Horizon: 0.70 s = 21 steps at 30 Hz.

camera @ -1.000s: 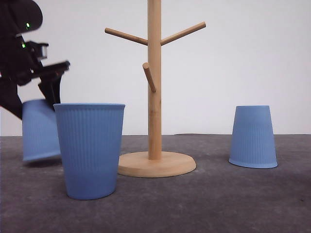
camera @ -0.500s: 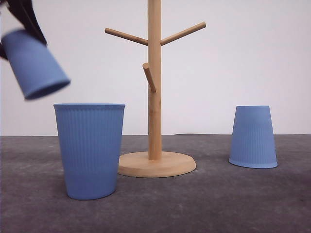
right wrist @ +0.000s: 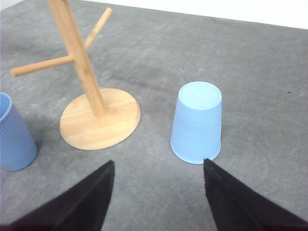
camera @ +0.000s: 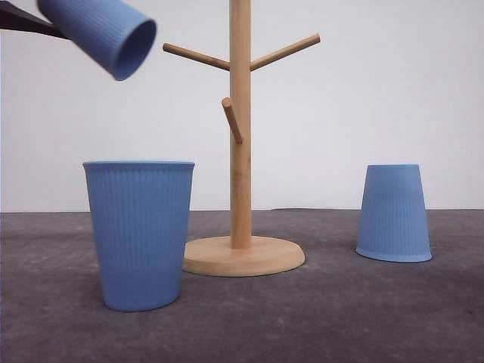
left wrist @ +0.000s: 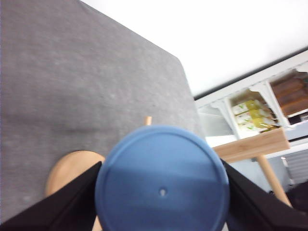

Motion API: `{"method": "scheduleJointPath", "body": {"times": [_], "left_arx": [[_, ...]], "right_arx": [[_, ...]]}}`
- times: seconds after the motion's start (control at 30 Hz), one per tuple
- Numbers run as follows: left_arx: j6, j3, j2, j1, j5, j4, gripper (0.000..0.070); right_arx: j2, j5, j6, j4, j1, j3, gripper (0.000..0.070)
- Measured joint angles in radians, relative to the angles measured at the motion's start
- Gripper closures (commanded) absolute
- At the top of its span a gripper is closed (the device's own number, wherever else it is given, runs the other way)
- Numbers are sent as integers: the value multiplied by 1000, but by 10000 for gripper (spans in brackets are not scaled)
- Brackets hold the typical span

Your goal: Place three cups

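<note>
My left gripper (left wrist: 161,183) is shut on a light-blue ribbed cup (camera: 102,29), its dark fingers (left wrist: 65,207) on either side of the cup's flat base (left wrist: 162,180). The cup hangs high at the left, tilted, with its mouth toward the wooden rack's (camera: 240,128) upper left peg (camera: 195,57). A second cup (camera: 140,234) stands upright at front left of the rack. A third cup (camera: 393,213) stands upside down to the right. My right gripper (right wrist: 159,202) is open above the table, well above and back from that inverted cup (right wrist: 197,122).
The rack's round base (camera: 243,255) rests on the grey mat (camera: 318,318) between the two standing cups. A lower peg (camera: 232,119) points forward and another upper peg (camera: 286,51) points right. Shelving (left wrist: 260,110) lies beyond the table's edge.
The left gripper has lifted its cup from the table at far left, up and to the right, tipping the mouth toward the rack. The other two cups stayed put.
</note>
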Motion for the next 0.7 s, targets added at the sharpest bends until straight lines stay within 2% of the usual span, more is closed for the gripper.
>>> {"method": "scheduleJointPath", "body": {"times": [0.13, 0.4, 0.6, 0.7], "left_arx": [[-34, 0, 37, -47, 4, 15, 346], [-50, 0, 136, -161, 3, 79, 343], [-62, 0, 167, -199, -9, 103, 257], [-63, 0, 179, -209, -19, 103, 252]], "right_arx": [[0, 0, 0, 0, 0, 0, 328], [0, 25, 0, 0, 0, 0, 328], [0, 25, 0, 0, 0, 0, 328], [0, 25, 0, 0, 0, 0, 328]]}}
